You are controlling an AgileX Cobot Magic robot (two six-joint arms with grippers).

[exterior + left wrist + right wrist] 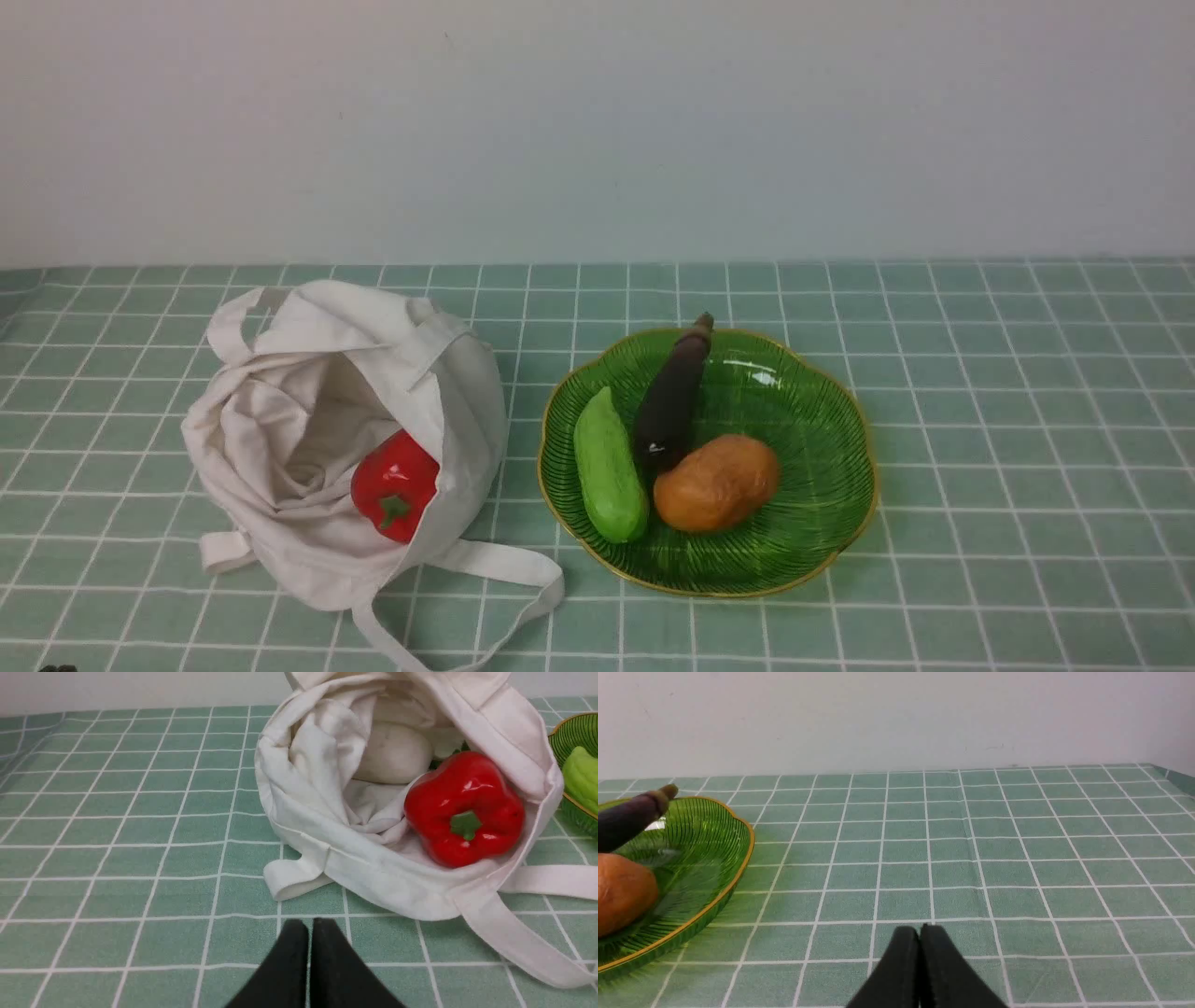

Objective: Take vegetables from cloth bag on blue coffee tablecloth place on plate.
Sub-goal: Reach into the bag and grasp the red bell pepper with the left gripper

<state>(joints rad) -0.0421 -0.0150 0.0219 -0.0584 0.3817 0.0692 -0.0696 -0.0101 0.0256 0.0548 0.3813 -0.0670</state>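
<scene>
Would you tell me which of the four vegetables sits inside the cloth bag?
The red bell pepper; the cucumber, eggplant and potato lie on the green plate.

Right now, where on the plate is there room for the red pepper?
The plate has bare room on its right side, between the eggplant, the potato and the rim. Its left half is crowded: cucumber, eggplant and potato lie close together. The tablecloth right of the plate is bare too.

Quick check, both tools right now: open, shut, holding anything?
Left tool: closed, holding nothing.
Right tool: closed, holding nothing.
</scene>
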